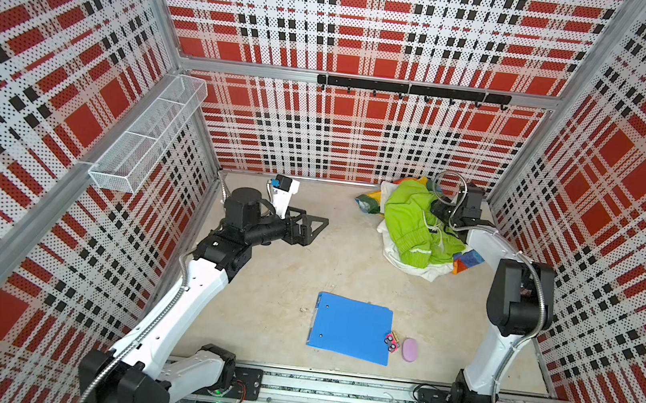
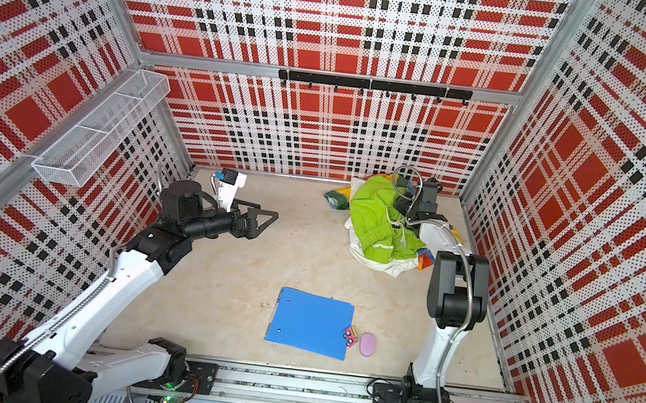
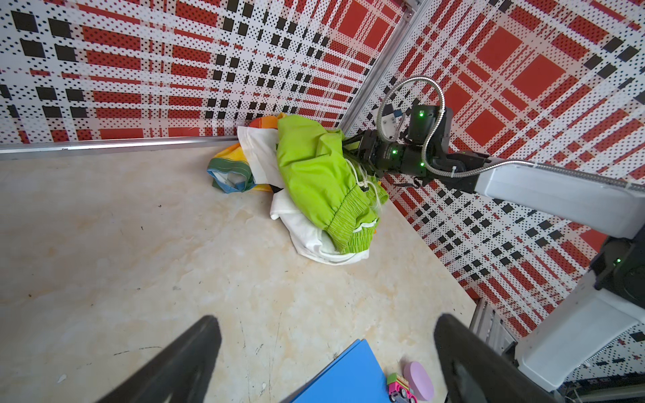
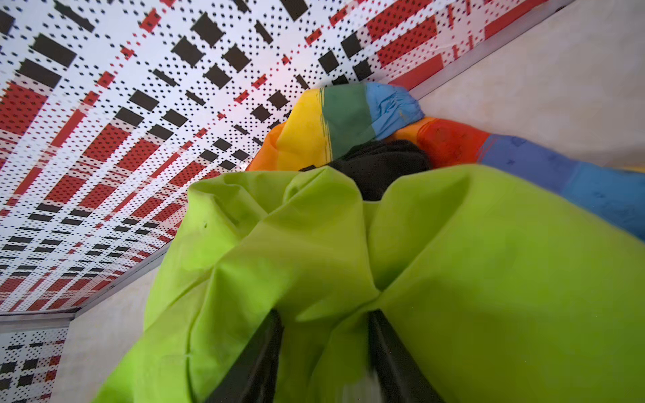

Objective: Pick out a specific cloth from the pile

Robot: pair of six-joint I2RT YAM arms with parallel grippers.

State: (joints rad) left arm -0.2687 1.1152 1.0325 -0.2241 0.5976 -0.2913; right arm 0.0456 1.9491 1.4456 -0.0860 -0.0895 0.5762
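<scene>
The right tool (image 4: pixel 324 314) is partly closed on a bunch of the green garment (image 4: pixel 488 261), which tops the pile (image 1: pixel 410 261) in the far right corner of the tabletop (image 1: pixel 304 275). The cloth (image 1: pixel 367 204) lies under that pile, with its coloured edges poking out. The left tool (image 3: pixel 326 319) hangs wide open and empty, well apart from the pile.

Beige tabletop (image 1: pixel 285 256): pile (image 1: pixel 415 222) far-right corner; blue clipboard (image 1: pixel 352 327), toy car (image 1: pixel 391 342), pink oval (image 1: pixel 409 349) front.

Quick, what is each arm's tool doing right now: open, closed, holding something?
Left tool: open, holding nothing.
Right tool: closed on a fold of the lime green garment.
</scene>
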